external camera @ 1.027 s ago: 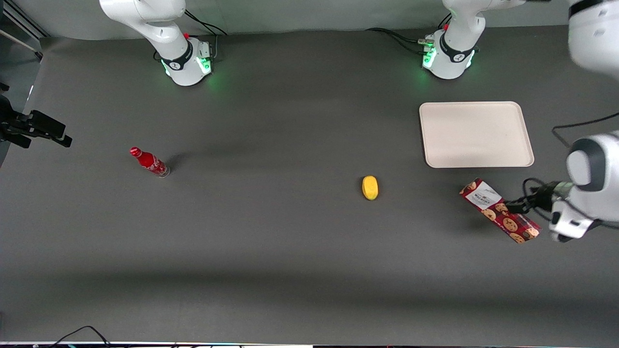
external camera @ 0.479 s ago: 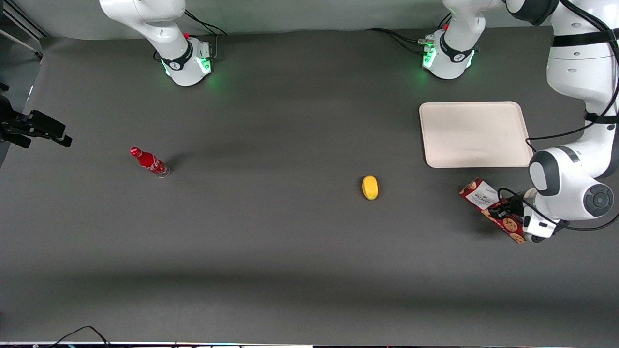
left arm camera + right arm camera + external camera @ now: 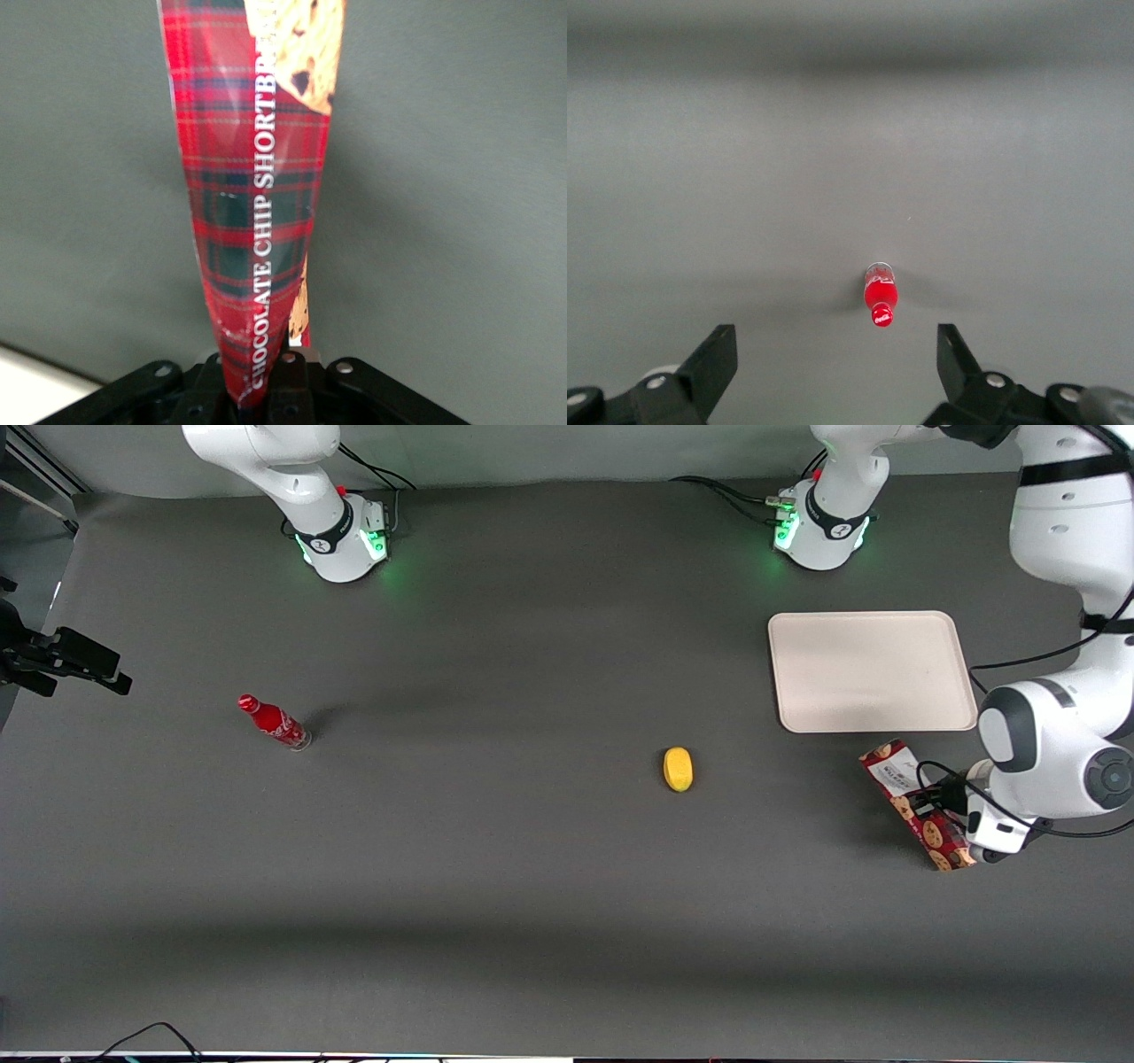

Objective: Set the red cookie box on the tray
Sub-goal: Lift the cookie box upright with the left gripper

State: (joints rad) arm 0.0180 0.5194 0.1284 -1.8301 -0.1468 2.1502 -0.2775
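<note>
So right now the claw (image 3: 926,802) is clenched on the box (image 3: 917,806), grabbing it about midway along its length, and the wrist view backs that up: the box (image 3: 257,195) runs straight out from between the fingers, plaid side and "chocolate chip" lettering facing the camera. Can't really tell from the front view whether the box is fully off the table or one end is touching it, though the shadow under it makes me think it's at least partly lifted. The tray (image 3: 873,670) sits just beside the claw, a bit farther from the front camera, and it's got nothing on it, with the box's white-label end pointing toward its near edge but not over it. So I'd call this the carry step: grasp done, placing not done. Next move, I reckon, is get the box up high enough to clear the tray's low rim, swing it over the middle, lower it flat and let go. The box is long and held at 1 spot, so it could pivot in the grip. The lemon (image 3: 678,769) and bottle (image 3: 275,723) are well away from the claw, toward the parked arm's end, no bother.
</note>
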